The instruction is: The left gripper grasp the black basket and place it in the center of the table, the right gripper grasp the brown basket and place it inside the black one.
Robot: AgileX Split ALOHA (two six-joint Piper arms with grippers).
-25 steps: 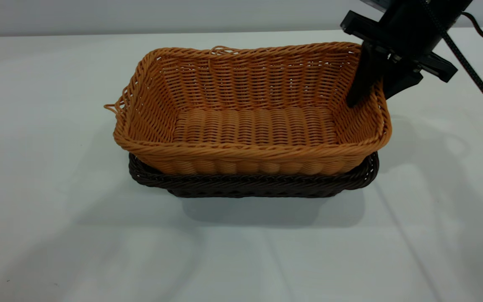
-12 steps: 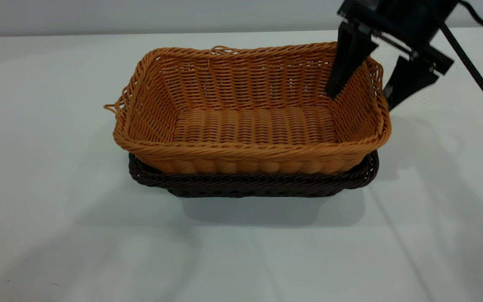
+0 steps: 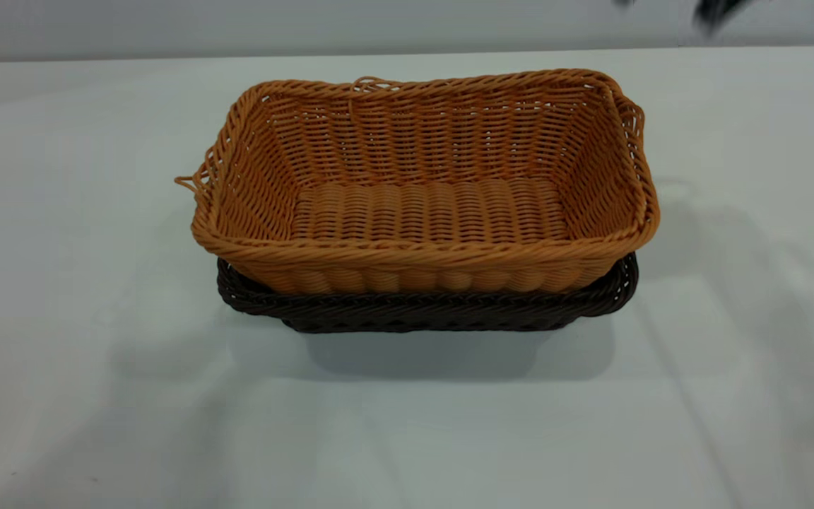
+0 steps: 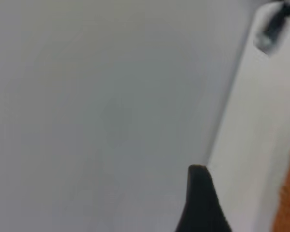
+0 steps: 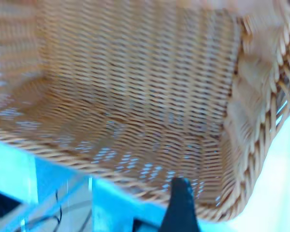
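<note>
At mid-table (image 3: 96, 212), the brown basket (image 3: 425, 205) hides most of the black basket (image 3: 421, 311) under it. The right gripper (image 3: 714, 10) is cut off by the frame's top edge; its jaws cannot be judged.

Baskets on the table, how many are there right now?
2. The brown basket sits nested inside the black basket, both near the middle of the table. Only the black one's rim and lower side show beneath the brown one. No others are visible.

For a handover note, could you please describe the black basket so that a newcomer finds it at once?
On the pale table, two woven baskets are nested. The black basket is the lower, outer one; only its dark braided rim and base show beneath the orange-tan brown basket.
</note>
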